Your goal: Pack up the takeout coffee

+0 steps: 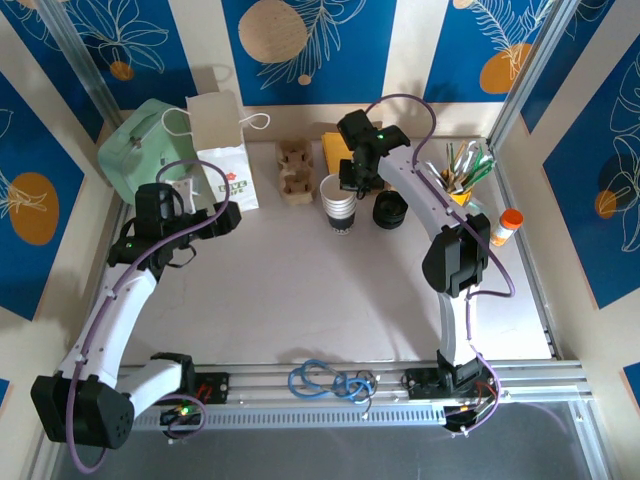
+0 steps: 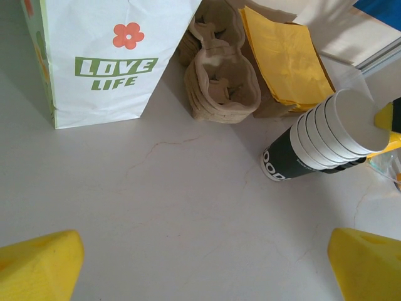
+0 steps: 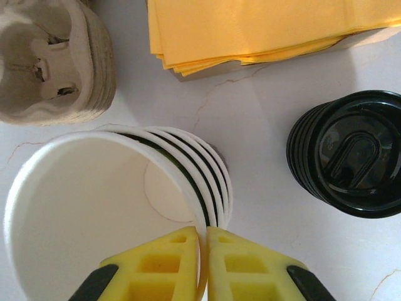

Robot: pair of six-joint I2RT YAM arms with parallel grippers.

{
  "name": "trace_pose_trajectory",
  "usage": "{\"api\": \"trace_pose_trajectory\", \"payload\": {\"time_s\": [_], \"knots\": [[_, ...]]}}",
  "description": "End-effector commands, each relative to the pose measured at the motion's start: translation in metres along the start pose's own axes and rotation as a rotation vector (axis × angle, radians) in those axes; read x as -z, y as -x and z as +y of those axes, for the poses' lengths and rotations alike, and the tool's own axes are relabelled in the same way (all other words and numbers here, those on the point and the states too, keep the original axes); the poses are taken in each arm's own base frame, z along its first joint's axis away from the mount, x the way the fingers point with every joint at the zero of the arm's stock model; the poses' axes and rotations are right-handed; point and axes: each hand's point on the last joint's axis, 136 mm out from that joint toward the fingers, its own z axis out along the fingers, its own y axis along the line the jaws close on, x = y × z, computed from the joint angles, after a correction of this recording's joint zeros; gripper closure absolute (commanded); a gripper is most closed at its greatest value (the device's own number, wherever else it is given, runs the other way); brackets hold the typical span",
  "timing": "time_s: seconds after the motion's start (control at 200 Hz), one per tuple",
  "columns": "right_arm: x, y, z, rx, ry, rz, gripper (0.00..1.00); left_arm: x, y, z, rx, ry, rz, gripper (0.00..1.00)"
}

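One pale table (image 1: 300, 300) carries two arms. The left gripper (image 2: 203, 251) hangs with its yellow fingers (image 2: 44, 266) spread wide above bare tabletop. At the back stand one mint-green case (image 1: 140, 150) and one white paper bag (image 2: 113, 56) printed "LOVE LIFE". Beside the bag are one pile of yellow napkins (image 3: 263, 25) and one stack of pulp cup carriers (image 2: 222, 84).

Next comes one stack of white cups (image 3: 216, 182), with at least five rims showing. The right gripper (image 3: 203, 233) pinches the rim of the top cup (image 3: 81, 207) between fingers pressed almost together. Just beside it sits one stack of black lids (image 3: 354, 160). One orange-capped bottle (image 1: 507, 227) stands at the right edge.

The carriers and lids are too tightly nested to count. The left arm covers the bag's foot in the overhead view. Where the takeout coffee stands cannot be told.
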Motion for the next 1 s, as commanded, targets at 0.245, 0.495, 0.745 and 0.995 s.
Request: {"api": "trace_pose_trajectory", "payload": {"time_s": [0.245, 0.495, 0.745, 0.995], "knots": [[0.034, 0.009, 0.003, 0.001, 0.036, -0.049, 0.92, 0.009, 0.007, -0.011, -0.026, -0.023, -0.021, 0.01], [0.037, 0.007, 0.008, -0.050, 0.120, -0.031, 0.92, 0.011, 0.006, -0.010, -0.024, -0.016, -0.017, 0.01], [0.032, 0.007, 0.008, -0.099, 0.181, -0.023, 0.92, 0.012, 0.005, -0.010, -0.026, -0.015, -0.018, 0.01], [0.014, 0.004, 0.003, -0.107, 0.174, -0.012, 0.92, 0.011, 0.005, -0.010, -0.022, -0.016, -0.017, 0.01]]}}
